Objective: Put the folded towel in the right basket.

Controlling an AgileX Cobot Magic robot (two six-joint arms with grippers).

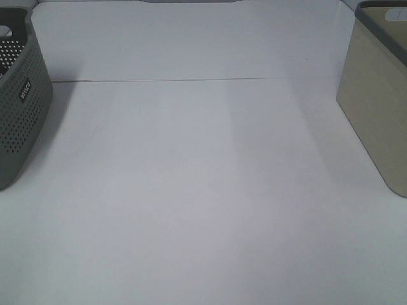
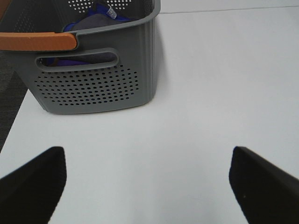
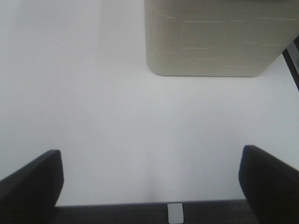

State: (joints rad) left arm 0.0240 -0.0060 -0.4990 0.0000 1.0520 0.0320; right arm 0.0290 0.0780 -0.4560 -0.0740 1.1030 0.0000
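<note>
Looking down the left wrist feed, I saw the left gripper (image 2: 147,179) spread wide over bare white table (image 2: 196,93), holding nothing; beyond it stood the grey perforated basket (image 2: 93,84) with blue and grey cloth (image 2: 91,21) inside. My right gripper (image 3: 149,179) was equally wide and empty, the right basket (image 3: 215,42) farther off. I could not find the folded towel in any view.
</note>
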